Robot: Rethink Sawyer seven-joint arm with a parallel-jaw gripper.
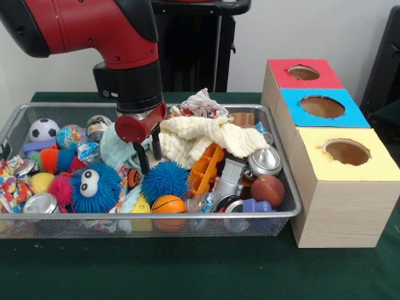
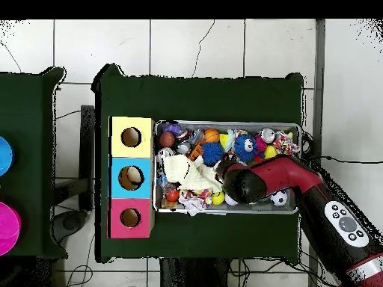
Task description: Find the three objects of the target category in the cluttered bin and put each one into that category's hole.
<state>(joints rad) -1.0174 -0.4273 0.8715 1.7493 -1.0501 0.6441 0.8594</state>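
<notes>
A wire mesh bin (image 1: 62, 106) holds a heap of toys, cloths and cans. My gripper (image 1: 149, 157) hangs low over its middle, open, with nothing between its black fingers (image 1: 143, 165). A pale green cloth (image 1: 115, 149) lies just behind the tips. A cream knitted cloth (image 1: 206, 139) lies beside them, and a blue spiky ball (image 1: 164, 180) sits in front. To the right stand three boxes with holes: red (image 1: 303, 72), blue (image 1: 322, 106) and yellow (image 1: 347, 152). In the overhead view the arm (image 2: 269, 179) covers the gripper and part of the bin (image 2: 224, 123).
Also in the bin are a soccer ball (image 1: 44, 130), a blue fuzzy ball with eyes (image 1: 94, 186), a small basketball (image 1: 169, 205), a brown ball (image 1: 267, 190), silver cans (image 1: 265, 160), and an orange plastic toy (image 1: 205, 169). Green cloth covers the table (image 1: 187, 269).
</notes>
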